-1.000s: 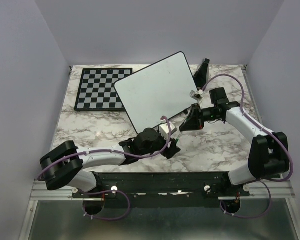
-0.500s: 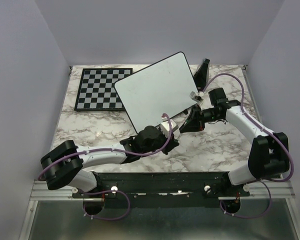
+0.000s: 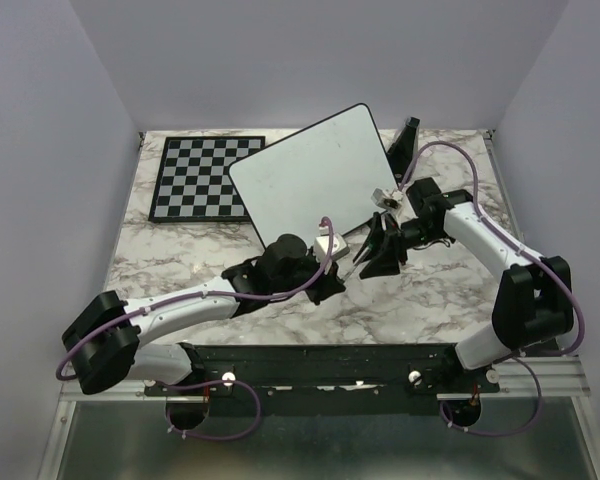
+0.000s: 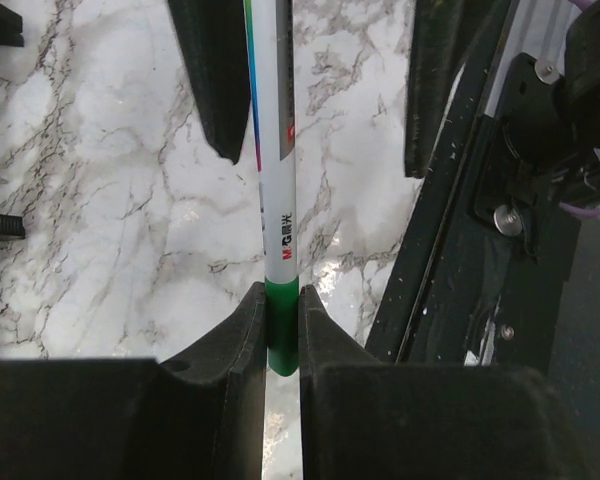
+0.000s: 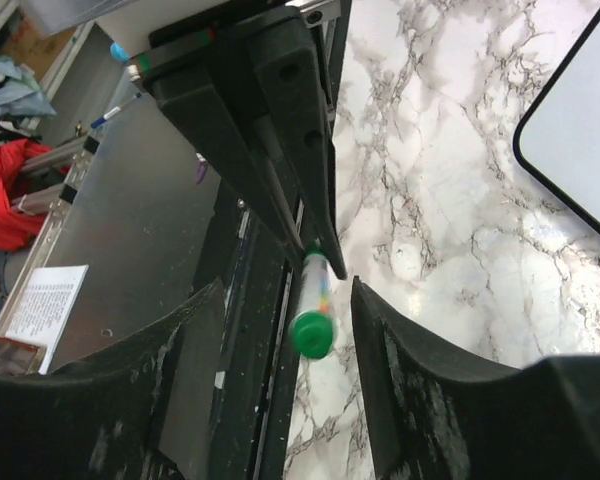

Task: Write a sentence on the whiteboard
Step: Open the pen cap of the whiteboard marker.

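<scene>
Soft, even light from overhead, the table [image 3: 180,262] bright with only faint shadows, the whiteboard [image 3: 300,180] clean white with no glare. On the left wrist view, the marker [image 4: 277,150] is crisp between the jaws, a pale sheen on the table just beside it, and the near fingers [image 4: 242,350] are black and soft. On the right wrist view the fingers [image 5: 420,385] blur too, and the whiteboard beyond them is an even, pale white.

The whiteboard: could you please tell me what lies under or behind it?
The whiteboard covers the near right corner of the chessboard, and a black stand pokes out beyond its far right edge. The rest beneath it is hidden.
</scene>
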